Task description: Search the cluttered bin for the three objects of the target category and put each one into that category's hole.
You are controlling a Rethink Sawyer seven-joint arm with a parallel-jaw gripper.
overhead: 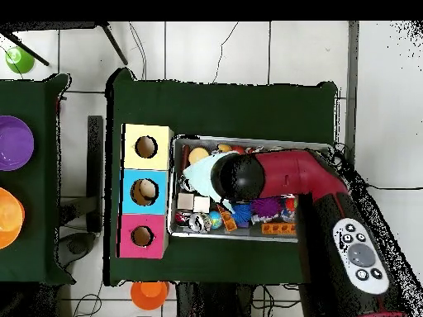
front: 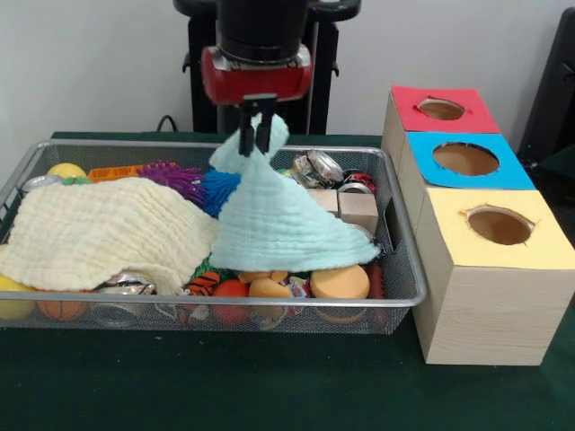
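Front camera low, close, facing robot; overhead straight down, farther

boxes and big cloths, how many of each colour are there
Red-topped box: 1
Blue-topped box: 1
Yellow-topped box: 1
Mint cloth, pinched at its peak by the gripper: 1
Cream cloth lying in the wire basket: 1
Total: 5

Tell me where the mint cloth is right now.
In the front view the mint cloth hangs pinched at its top corner by the gripper, draping over the wire bin right of the cream cloth.
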